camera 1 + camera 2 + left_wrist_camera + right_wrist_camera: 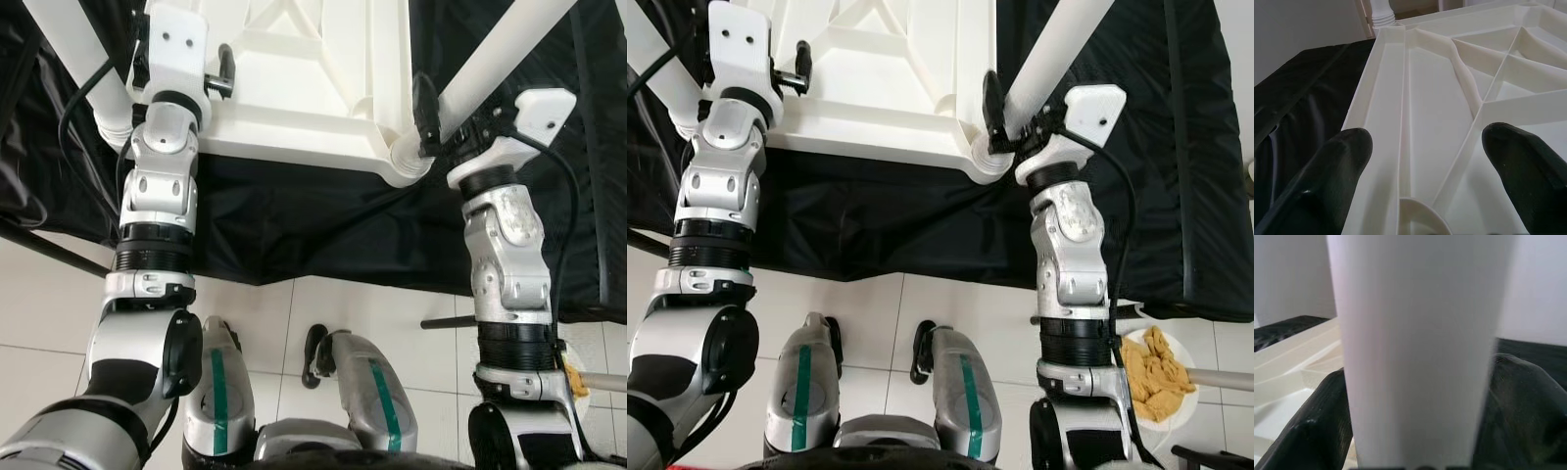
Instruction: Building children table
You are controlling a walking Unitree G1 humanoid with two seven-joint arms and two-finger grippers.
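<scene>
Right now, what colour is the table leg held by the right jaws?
White. The table leg shows best in the right wrist view, between the right gripper's black fingers.

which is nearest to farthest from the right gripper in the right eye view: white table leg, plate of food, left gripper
1. white table leg: the right gripper is clamped on it near the tabletop's corner.
2. left gripper: across the upturned tabletop, at its left edge.
3. plate of food: on the floor, down beside the right arm.

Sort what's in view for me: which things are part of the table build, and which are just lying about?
Job:
- white tabletop, upside down on the black cloth
- white leg, gripped by right hand
- second leg by left hand

Lying about:
- plate of food on the floor
</scene>
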